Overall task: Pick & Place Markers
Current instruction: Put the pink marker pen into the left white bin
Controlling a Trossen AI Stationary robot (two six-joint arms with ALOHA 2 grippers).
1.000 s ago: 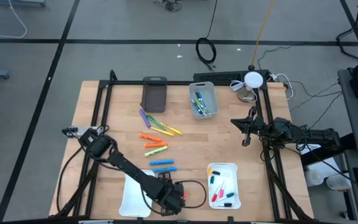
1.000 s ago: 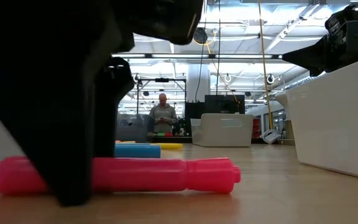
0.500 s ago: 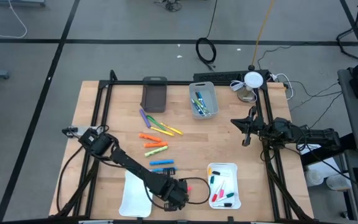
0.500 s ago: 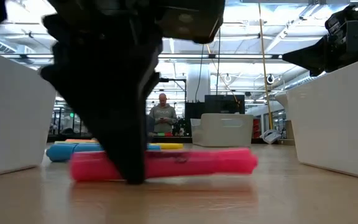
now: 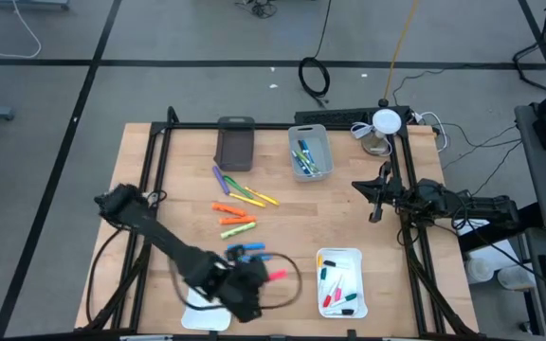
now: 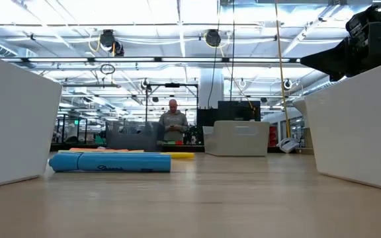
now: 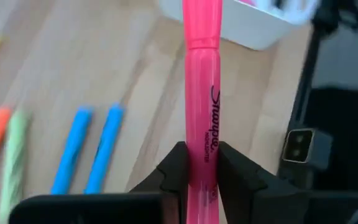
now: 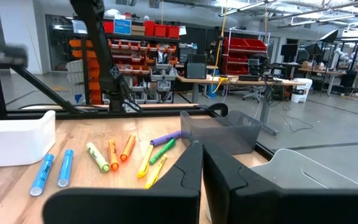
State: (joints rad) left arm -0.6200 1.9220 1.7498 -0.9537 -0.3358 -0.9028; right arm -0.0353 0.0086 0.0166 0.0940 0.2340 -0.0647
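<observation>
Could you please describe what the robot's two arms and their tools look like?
Both arms are black and jointed. The left tool has two matte black, angular fingers. The right tool has similar wedge-shaped fingers. Dark cables loop beside the left arm; more trail from the right arm's base.

Loose on the table — two blue markers [image 5: 247, 251], two orange, one purple (others uncountable).

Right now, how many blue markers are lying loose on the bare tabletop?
2. One blue marker and a second blue marker lie side by side beside the left gripper holding a pink marker. The arm may hide others.
</observation>
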